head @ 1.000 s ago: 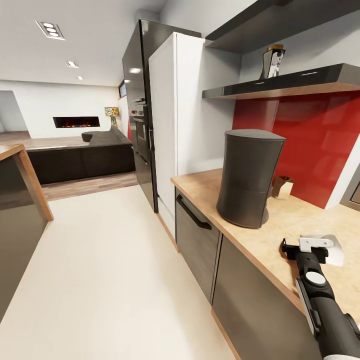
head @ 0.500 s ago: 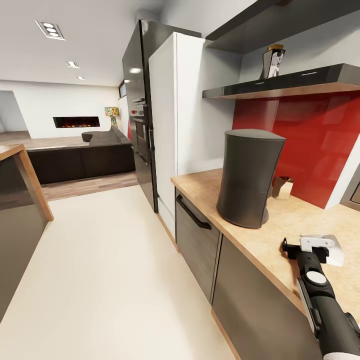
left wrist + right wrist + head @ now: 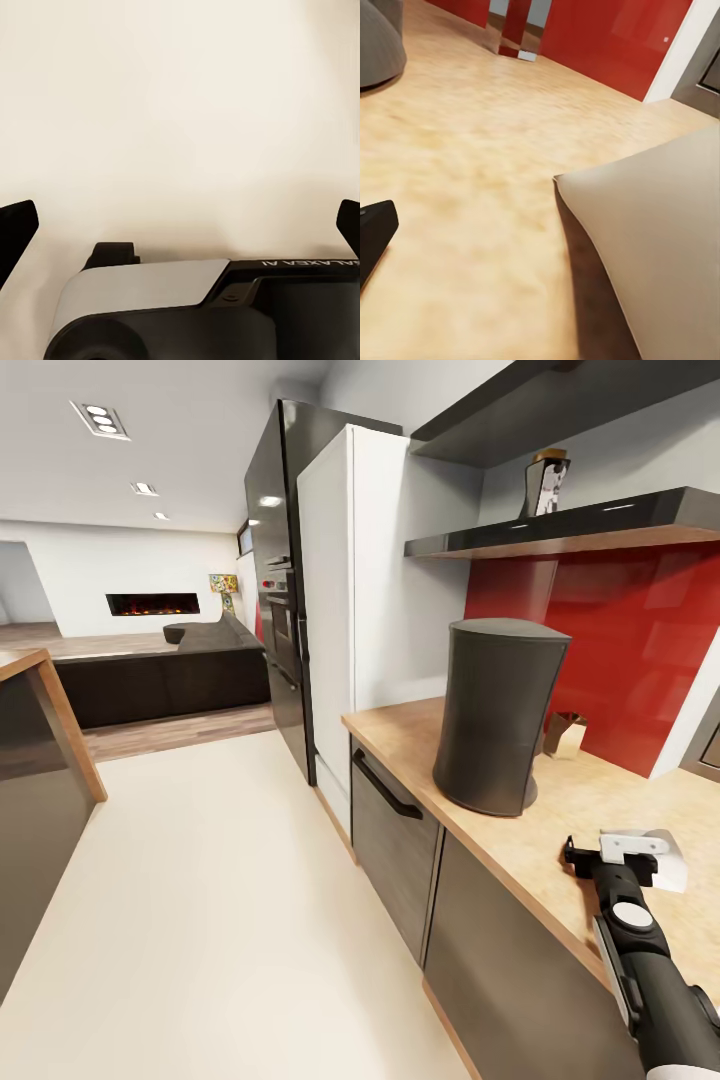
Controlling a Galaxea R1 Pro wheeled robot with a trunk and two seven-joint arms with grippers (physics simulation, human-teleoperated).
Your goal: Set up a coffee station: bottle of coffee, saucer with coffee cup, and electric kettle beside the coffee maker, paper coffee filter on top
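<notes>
The dark coffee maker (image 3: 500, 715) stands on the wooden tabletop (image 3: 590, 810), with the bottle of coffee (image 3: 547, 484) up on the kitchen shelf (image 3: 600, 525). The right gripper (image 3: 625, 852) hovers beside a white paper coffee filter (image 3: 656, 240); whether its fingers are apart cannot be told. The left gripper's (image 3: 180, 225) fingers (image 3: 15, 229) are spread over pale floor (image 3: 180, 97).

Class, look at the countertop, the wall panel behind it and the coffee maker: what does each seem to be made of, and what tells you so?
Countertop: looks like light wood or wood-look laminate, matt, with a mottled grain.
Wall panel: probably glass or lacquer, glossy red, with soft reflections across it.
Coffee maker: seems dark grey matt plastic or coated metal, smooth, with only dull highlights; which one, the render leaves open.
</notes>
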